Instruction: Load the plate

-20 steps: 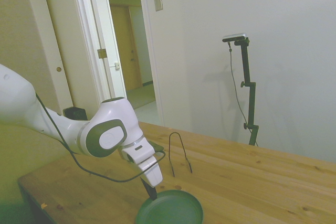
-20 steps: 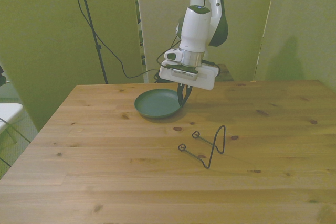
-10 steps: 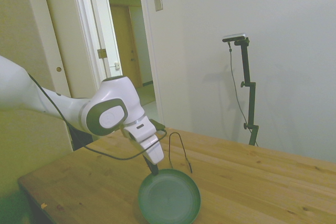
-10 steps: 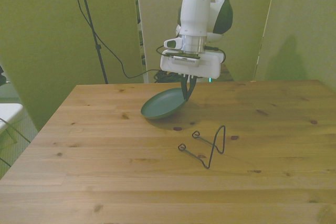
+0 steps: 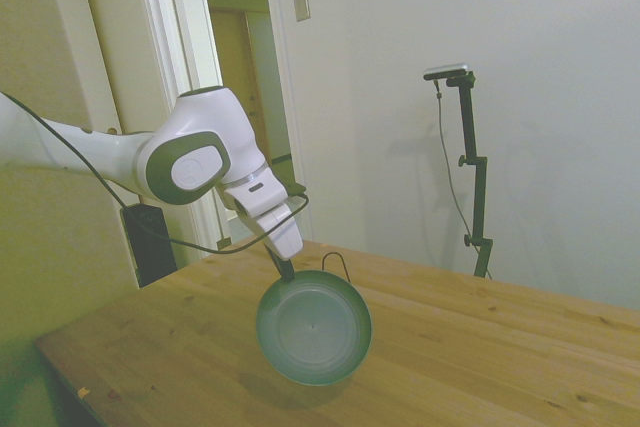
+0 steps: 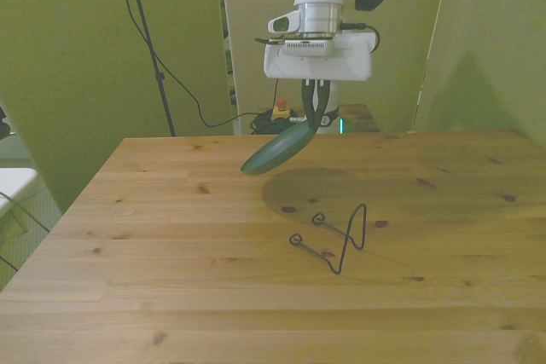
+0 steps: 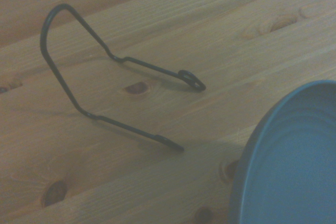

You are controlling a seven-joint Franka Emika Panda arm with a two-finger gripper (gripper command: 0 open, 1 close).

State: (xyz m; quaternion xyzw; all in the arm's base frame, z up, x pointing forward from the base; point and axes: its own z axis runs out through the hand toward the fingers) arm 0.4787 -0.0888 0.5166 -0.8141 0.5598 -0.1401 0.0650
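The gripper (image 6: 314, 123) is pinching the rim of the plate (image 6: 277, 151), its fingers clamped on the edge. The plate is hanging steeply tilted in the air above the table (image 6: 171, 245), clear of the wood. A wire rack (image 6: 339, 240) is standing on the table near the plate's shadow, apart from the plate.

plate (image 6: 275, 149) now airborne, seemingly steeper

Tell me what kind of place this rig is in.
Likely a plain indoor room set up as a robot test space, not a kitchen. A bare wooden table holds only a wire rack; the claw holds the plate tilted above the table. Behind: blank walls and an open doorway.
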